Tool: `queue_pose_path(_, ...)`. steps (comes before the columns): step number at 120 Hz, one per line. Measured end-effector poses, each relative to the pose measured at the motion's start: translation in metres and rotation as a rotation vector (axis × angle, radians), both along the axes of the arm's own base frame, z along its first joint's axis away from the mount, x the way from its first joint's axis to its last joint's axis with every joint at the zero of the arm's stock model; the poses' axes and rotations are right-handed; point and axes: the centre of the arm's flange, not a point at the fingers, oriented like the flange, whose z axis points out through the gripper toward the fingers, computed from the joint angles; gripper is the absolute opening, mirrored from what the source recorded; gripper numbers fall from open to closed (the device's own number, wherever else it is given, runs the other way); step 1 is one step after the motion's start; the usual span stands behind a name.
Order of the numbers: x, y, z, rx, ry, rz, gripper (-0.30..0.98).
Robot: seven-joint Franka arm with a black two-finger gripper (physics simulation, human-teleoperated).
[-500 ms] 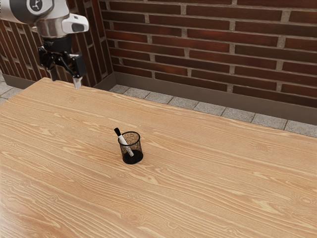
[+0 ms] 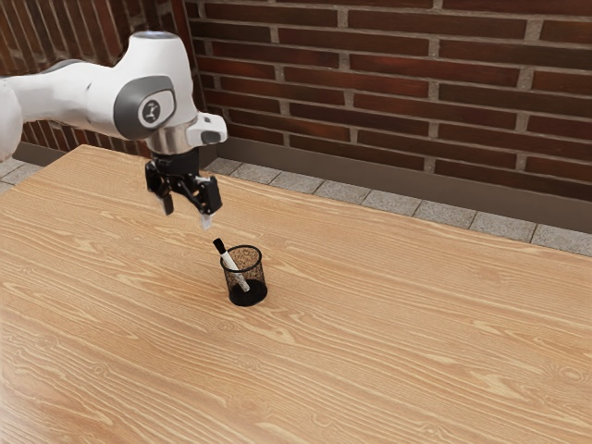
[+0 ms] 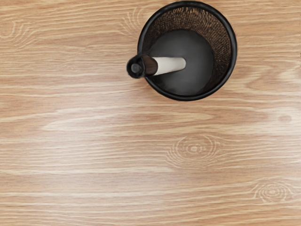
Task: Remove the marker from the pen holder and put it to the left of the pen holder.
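Jaws stand apart, empty, above the bench (image 2: 370, 351); the marker (image 3: 165, 65) leans inside the pen holder (image 3: 186, 20), so grasping, lifting out and placing all remain.

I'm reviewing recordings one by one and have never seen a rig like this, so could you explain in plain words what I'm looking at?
The machine is a jointed robot arm in a simulated scene. The exterior view comes from a camera at its side; the arm reaches in from that view's left. The wrist view comes from a camera on the arm's own hand, looking down.

On the wooden table stands a round black mesh pen holder. One marker leans in it, its white body inside and its black end sticking out past the rim.

The black two-fingered part is the tool. It hangs above the table with its fingers apart and holds nothing.
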Motion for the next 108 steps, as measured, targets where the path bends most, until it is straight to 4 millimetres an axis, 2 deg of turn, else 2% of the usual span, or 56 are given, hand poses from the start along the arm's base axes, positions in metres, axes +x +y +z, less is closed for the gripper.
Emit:
queue_pose_path(9, 0.015, -0.009, -0.025, -0.001, -0.026, -0.009, 0.69)
queue_pose_path(19, 0.028, -0.010, -0.047, -0.004, -0.054, -0.004, 0.69)
queue_pose_path(33, 0.040, -0.007, -0.064, -0.010, -0.093, 0.010, 0.69)
queue_pose_path(39, 0.044, 0.001, -0.073, -0.015, -0.101, 0.028, 0.69)
queue_pose_path(50, 0.049, 0.009, -0.081, -0.019, -0.119, 0.045, 0.69)
queue_pose_path(85, 0.057, 0.016, -0.107, -0.020, -0.136, 0.054, 0.69)
queue_pose_path(108, 0.042, 0.016, -0.107, -0.032, -0.136, 0.061, 0.69)
